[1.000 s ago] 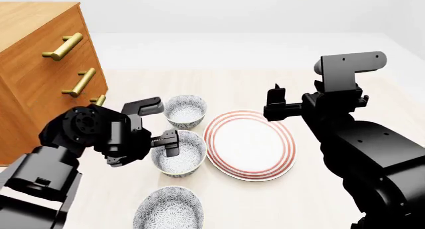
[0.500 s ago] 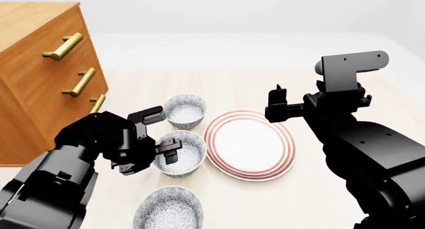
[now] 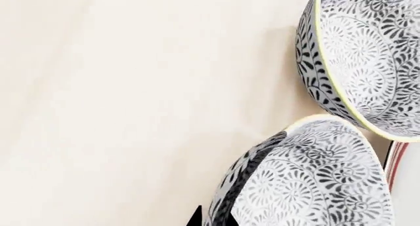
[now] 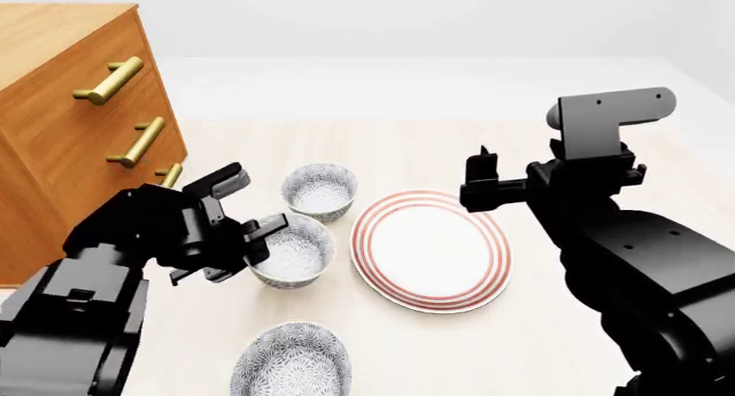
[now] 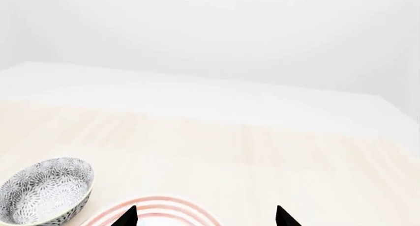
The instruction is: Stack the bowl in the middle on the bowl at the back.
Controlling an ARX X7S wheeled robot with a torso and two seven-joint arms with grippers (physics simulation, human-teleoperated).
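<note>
The bowl in the middle [image 4: 289, 251] is speckled grey and white, and my left gripper [image 4: 255, 241] is shut on its left rim. In the left wrist view that bowl [image 3: 315, 182] fills the lower corner, with one dark finger inside the rim and my left gripper [image 3: 211, 218] pinching the wall. The bowl at the back [image 4: 319, 189] stands just beyond it and shows as the second bowl [image 3: 361, 64] in the left wrist view. My right gripper [image 4: 477, 185] hovers open over the plate's far edge, holding nothing; its tips frame that edge, with the back bowl [image 5: 43, 189] to one side.
A third speckled bowl [image 4: 293, 361] sits at the front. A white plate with red rings [image 4: 431, 250] lies to the right of the bowls. A wooden dresser with brass handles [image 4: 81, 112] stands at the left.
My left gripper has closed on the middle bowl's rim and carried it a little left and away from the plate. The right arm has not moved.
</note>
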